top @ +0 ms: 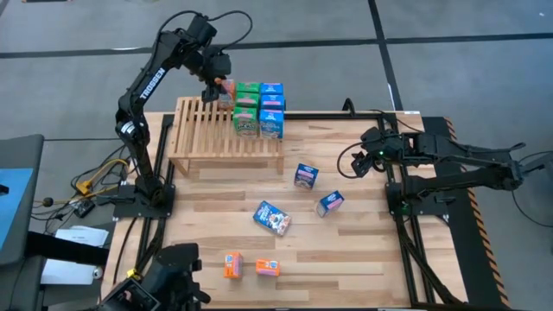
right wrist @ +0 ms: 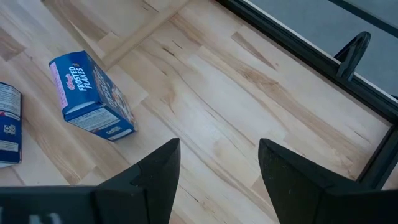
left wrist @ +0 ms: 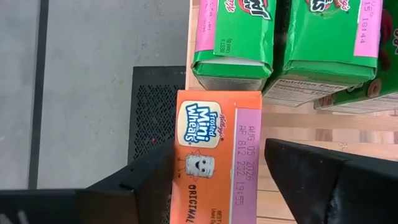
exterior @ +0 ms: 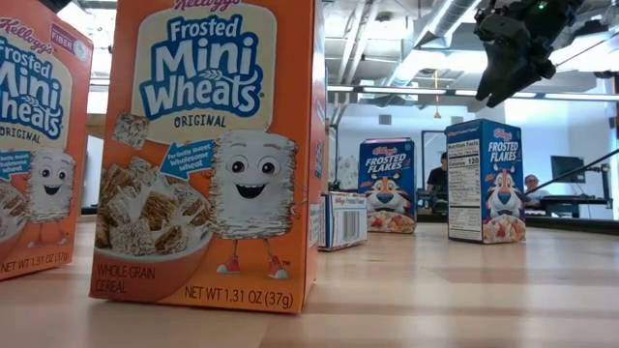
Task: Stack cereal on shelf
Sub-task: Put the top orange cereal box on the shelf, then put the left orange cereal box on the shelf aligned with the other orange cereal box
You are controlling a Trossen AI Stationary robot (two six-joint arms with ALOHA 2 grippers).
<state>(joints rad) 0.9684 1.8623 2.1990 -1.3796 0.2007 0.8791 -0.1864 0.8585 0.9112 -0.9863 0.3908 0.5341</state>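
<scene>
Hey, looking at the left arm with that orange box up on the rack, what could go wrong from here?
1. The orange Mini Wheats box sits at the rack's back edge, partly over the floor in the left wrist view; it may tip off.
2. The left gripper has one finger against the box while the other stands clear; pulling away could drag it.
3. The green boxes stand close by; a nudge might shift them.

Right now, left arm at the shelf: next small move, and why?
Probably lift the left gripper straight up and clear. The orange Mini Wheats box sits on the shelf beside the green boxes, with a gap visible at one finger, so it looks released.
</scene>
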